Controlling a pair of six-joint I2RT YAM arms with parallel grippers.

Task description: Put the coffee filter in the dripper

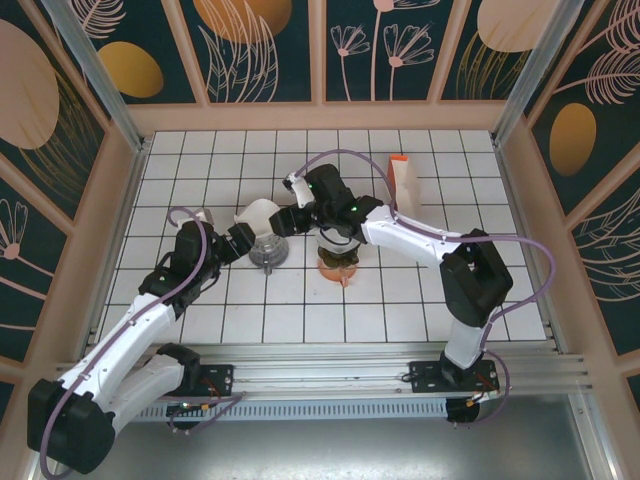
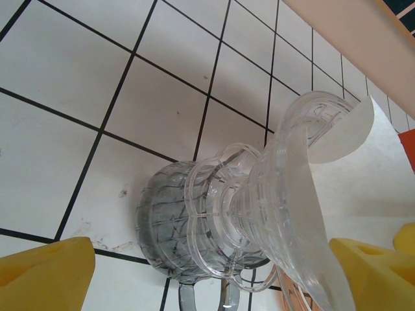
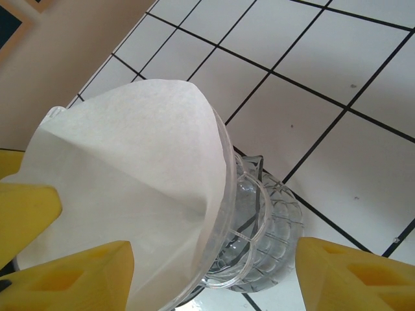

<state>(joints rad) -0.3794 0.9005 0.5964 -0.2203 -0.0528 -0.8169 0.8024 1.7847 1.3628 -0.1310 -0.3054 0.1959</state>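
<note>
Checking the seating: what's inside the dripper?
The white filter lies in the dripper, its top past the rim. The paper covers the cone's inner floor.

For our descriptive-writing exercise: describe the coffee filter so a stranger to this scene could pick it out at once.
On the white tiled table, look just left of centre for the clear ribbed dripper. The coffee filter is the white paper cone nested in its mouth: matte and opaque, where the dripper is see-through.
</note>
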